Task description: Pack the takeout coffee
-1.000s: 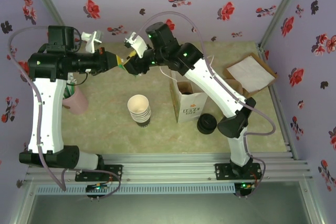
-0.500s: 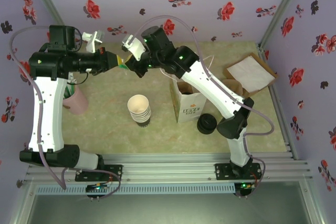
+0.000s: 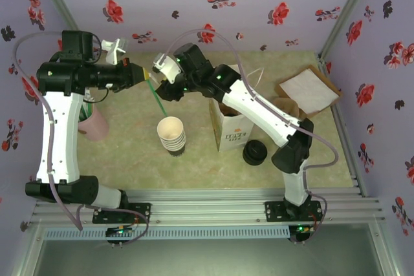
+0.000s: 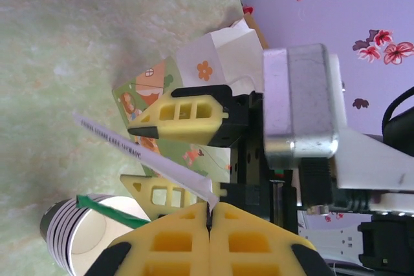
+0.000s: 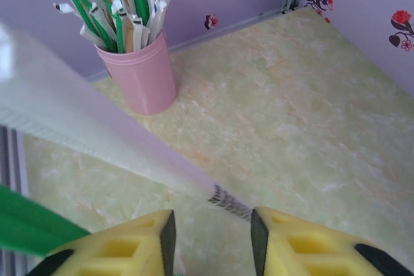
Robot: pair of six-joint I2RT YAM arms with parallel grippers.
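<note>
Green plastic catches the eye: a green straw [image 3: 156,95] hangs slanting from the left gripper [image 4: 208,221], whose yellow fingers are pressed together on its upper end, above a stack of lidless cream cups [image 3: 171,130]. A white paper wrapper [image 4: 139,153] runs from that same pinch out between the fingers of the right gripper [image 5: 212,237], which stand apart and grip nothing. Both claws meet over the back of the pale, stone-patterned table [image 3: 129,159], not far from a pink cup [image 5: 145,75] full of wrapped straws. A low stack of round black lids, as best I can judge from above, stands on the table just right of the white paper bag [image 3: 231,132]. The bag stands upright with its top open. Packing looks barely begun: the straw seems nearly out of its paper, no coffee is seen outside the bag, and the straw has yet to go in.
</note>
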